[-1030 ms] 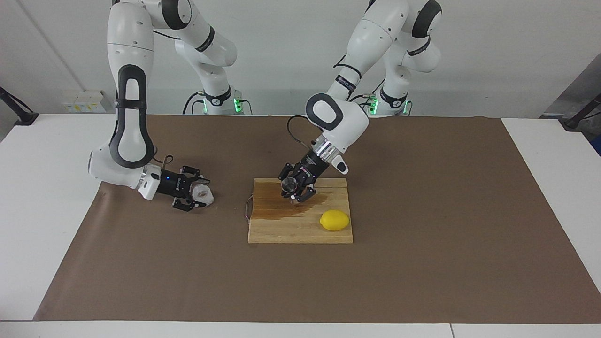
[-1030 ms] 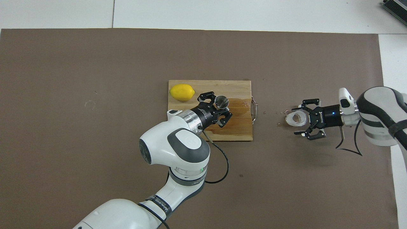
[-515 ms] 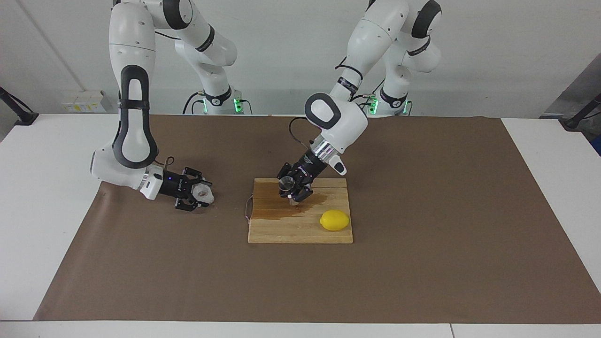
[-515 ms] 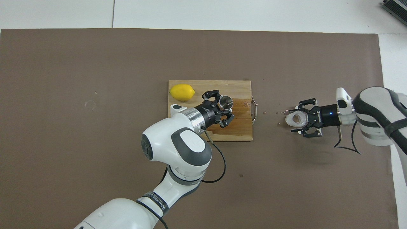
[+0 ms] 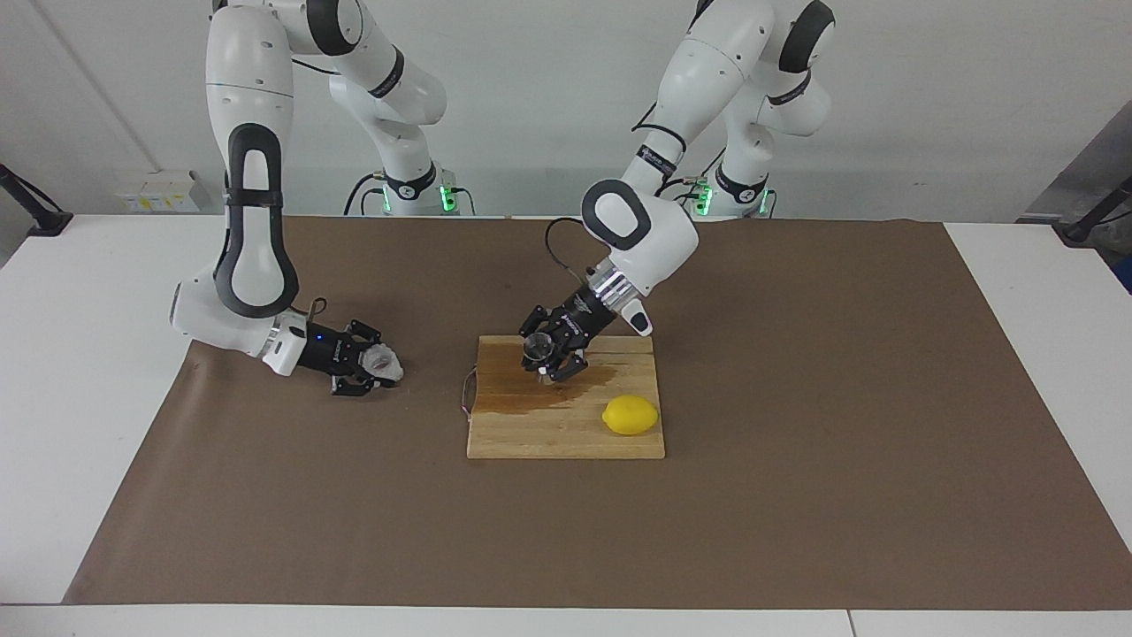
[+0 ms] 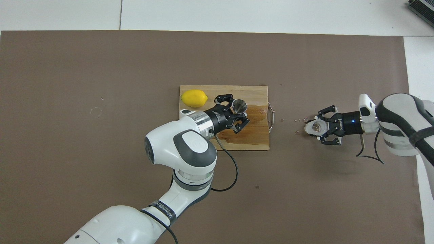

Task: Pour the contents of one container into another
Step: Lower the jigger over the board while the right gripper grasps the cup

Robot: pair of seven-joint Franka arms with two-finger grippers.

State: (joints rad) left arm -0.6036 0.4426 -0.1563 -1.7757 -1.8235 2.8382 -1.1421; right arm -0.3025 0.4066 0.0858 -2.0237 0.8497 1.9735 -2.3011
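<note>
The left gripper [image 5: 541, 354] has its fingers closed on the steel jigger [image 5: 536, 347] over a wooden cutting board [image 5: 566, 433], near a lemon [image 5: 631, 415]. Toward the right arm's end of the table [image 5: 88, 292], the right gripper [image 5: 378, 364] clamps the bumpy white cup [image 5: 383, 361], seemingly tilted, low over the brown mat [image 5: 796, 398].

We reach in low with both arms, wrists angled down. Our left gripper [image 5: 550, 353] has its jaws clamped tight. Our right gripper [image 5: 376, 364], well apart from it, slants downward, jaws likewise clamped.
</note>
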